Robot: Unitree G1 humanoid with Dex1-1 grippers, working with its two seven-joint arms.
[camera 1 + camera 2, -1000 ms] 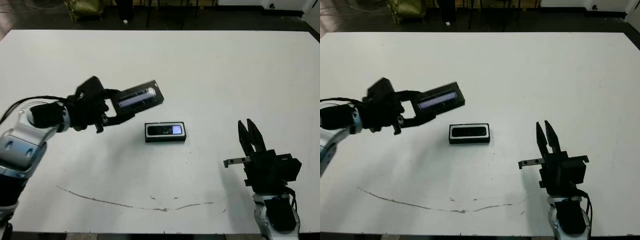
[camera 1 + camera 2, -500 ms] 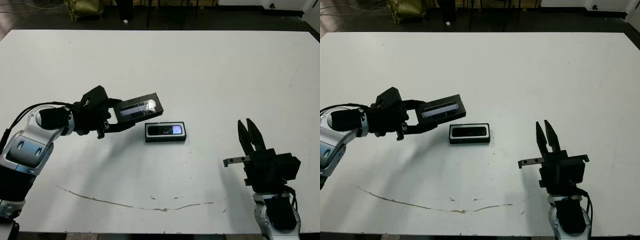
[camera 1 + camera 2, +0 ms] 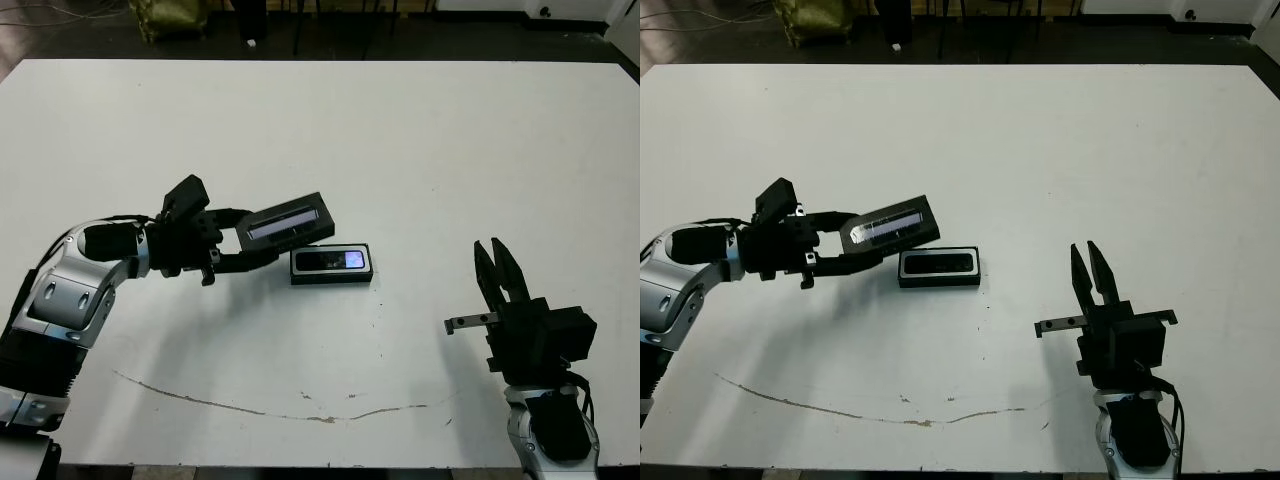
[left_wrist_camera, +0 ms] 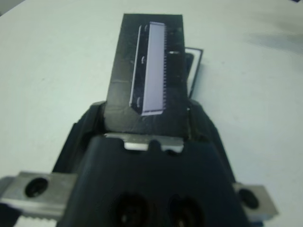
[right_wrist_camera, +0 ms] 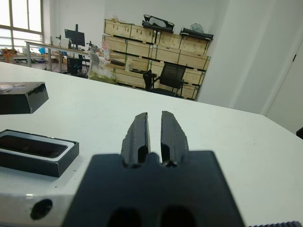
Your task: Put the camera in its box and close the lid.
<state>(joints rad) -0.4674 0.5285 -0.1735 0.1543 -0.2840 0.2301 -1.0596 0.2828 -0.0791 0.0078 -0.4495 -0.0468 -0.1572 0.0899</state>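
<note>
The box lies at mid-table, black outside with a white rim. The camera rests inside it, and a bluish glint shows at its right end. My left gripper is shut on one end of the lid. The lid is black with a grey strip and hangs tilted just above and left of the box. In the left wrist view the lid covers most of the box. My right gripper points forward, about level, near the front right, shut and holding nothing. Its wrist view shows the box and the lid.
A thin brown scuff line runs along the table near the front edge. The table's far edge meets a dark floor. Beyond the table, the right wrist view shows stacked crates and an office chair.
My left gripper has carried the lid down and to the right, and it now hangs close over the box's left end. The right arm has stayed still.
</note>
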